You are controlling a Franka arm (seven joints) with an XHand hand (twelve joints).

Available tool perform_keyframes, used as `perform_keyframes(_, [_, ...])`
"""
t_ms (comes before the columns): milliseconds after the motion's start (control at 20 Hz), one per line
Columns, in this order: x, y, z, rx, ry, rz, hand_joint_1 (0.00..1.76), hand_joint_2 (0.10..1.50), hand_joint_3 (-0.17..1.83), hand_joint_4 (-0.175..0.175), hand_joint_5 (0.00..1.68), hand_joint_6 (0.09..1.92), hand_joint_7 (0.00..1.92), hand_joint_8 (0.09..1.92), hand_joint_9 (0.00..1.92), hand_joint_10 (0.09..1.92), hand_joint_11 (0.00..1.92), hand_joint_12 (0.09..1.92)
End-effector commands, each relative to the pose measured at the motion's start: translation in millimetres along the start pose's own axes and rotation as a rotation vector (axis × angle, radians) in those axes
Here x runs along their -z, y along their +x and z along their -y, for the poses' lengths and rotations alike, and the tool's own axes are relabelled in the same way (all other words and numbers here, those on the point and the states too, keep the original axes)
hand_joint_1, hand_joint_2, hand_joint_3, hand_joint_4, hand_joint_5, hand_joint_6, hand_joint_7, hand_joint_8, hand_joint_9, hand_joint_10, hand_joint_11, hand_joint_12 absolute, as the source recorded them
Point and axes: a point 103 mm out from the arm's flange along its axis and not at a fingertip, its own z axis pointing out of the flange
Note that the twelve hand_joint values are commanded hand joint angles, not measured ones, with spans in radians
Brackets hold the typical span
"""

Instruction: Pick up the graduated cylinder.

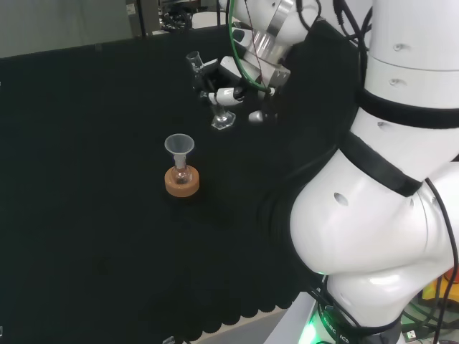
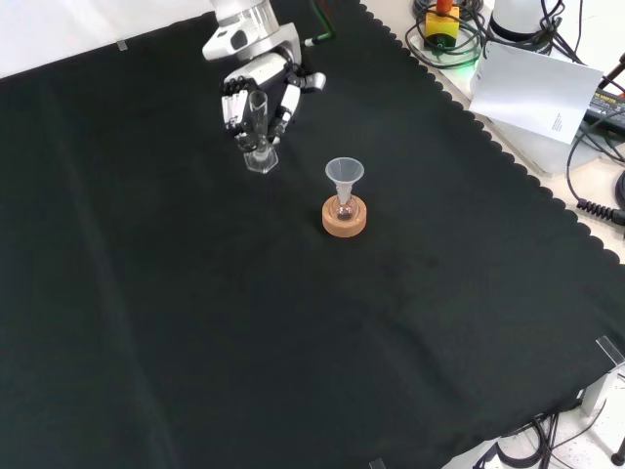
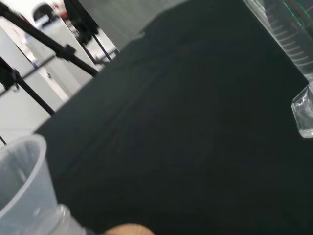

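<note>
Clear glass, the graduated cylinder is held tilted above the black bench with the hand curled round its tube, well apart from a funnel in a flask on a cork ring.

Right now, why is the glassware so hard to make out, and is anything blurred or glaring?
In the head view, the clear graduated cylinder nearly vanishes against the black cloth, with bright highlights on its base by the hand. In the front view, the funnel on its cork ring reads better. In the wrist view, the funnel's rim sits close and soft, out of focus.
</note>
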Motion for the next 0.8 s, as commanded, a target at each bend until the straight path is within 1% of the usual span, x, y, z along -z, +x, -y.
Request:
perform_keyframes(50, [24, 16, 52, -0.088, 0.162, 0.167, 1.14, 1.17, 0.00, -0.175, 0.88, 1.15, 1.05, 0.53, 1.34, 0.11, 1.14, 0.86])
perform_keyframes(200, [27, 21, 68, -0.113, 0.213, 0.218, 1.14, 1.17, 0.00, -0.175, 0.88, 1.14, 1.06, 0.53, 1.34, 0.11, 1.15, 0.86])
perform_keyframes(400, [31, 25, 86, -0.142, 0.264, 0.258, 1.14, 1.16, 0.00, -0.175, 0.89, 1.13, 1.06, 0.52, 1.35, 0.11, 1.15, 0.85])
perform_keyframes(800, [29, 37, 112, -0.163, 0.356, 0.307, 1.14, 1.16, 0.00, -0.175, 0.90, 1.12, 1.07, 0.52, 1.35, 0.10, 1.15, 0.85])
